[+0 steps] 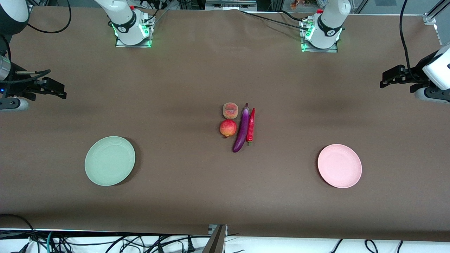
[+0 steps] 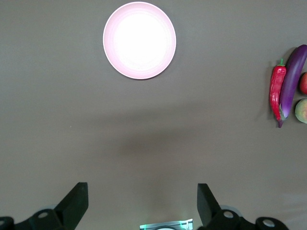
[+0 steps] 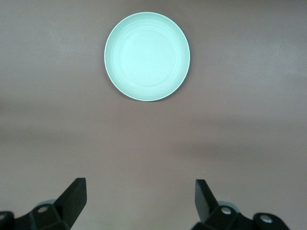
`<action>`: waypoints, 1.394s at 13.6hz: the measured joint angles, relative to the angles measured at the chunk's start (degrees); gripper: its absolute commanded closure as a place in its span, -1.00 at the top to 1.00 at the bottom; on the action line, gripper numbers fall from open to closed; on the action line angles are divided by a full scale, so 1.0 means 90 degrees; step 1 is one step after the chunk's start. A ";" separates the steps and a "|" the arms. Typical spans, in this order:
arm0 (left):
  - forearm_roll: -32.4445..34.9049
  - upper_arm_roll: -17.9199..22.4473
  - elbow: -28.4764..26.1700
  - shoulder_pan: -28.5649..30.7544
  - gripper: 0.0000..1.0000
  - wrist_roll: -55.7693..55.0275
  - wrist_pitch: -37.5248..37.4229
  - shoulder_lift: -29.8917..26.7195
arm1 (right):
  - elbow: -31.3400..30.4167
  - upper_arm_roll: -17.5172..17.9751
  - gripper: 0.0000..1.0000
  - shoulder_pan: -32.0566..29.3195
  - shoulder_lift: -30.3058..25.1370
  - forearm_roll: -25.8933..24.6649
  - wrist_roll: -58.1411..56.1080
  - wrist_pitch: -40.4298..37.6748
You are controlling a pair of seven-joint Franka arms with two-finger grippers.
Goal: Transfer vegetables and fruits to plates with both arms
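A peach point(image 1: 230, 110), a red pomegranate-like fruit point(image 1: 228, 128), a purple eggplant point(image 1: 242, 130) and a red chili point(image 1: 251, 126) lie close together mid-table. The pale green plate point(image 1: 109, 160) lies toward the right arm's end and the pink plate point(image 1: 339, 165) toward the left arm's end, both bare. My right gripper point(image 1: 60, 92) hangs open and empty over the table's right-arm end, with the green plate point(image 3: 147, 56) in its wrist view. My left gripper point(image 1: 385, 82) hangs open and empty over the left-arm end. Its wrist view shows the pink plate point(image 2: 139, 40), chili point(image 2: 277, 91) and eggplant point(image 2: 292, 76).
The brown table cloth point(image 1: 175, 88) covers the whole table. The two arm bases point(image 1: 130, 28) point(image 1: 321, 31) stand at the edge farthest from the front camera. Cables point(image 1: 105, 242) and a stand lie below the near edge.
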 measured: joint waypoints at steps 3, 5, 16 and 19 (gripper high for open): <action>0.0000 -0.0004 0.0000 -0.0001 1.00 0.0000 0.0000 0.0000 | 0.0014 0.0000 1.00 0.0000 0.0017 0.0000 0.0000 0.0000; 0.0000 -0.0015 0.0000 -0.0001 1.00 0.0000 0.0000 0.0000 | 0.0026 0.0000 1.00 0.0000 0.0026 0.0000 0.0000 0.0000; 0.0000 -0.0019 0.0000 -0.0001 1.00 0.0000 0.0000 0.0000 | 0.0030 0.0063 1.00 0.0206 0.0364 0.0002 0.0000 0.0037; 0.0000 -0.0019 0.0000 -0.0001 1.00 0.0000 0.0000 0.0000 | 0.0036 0.0076 1.00 0.0330 0.0386 0.0009 0.0002 0.0035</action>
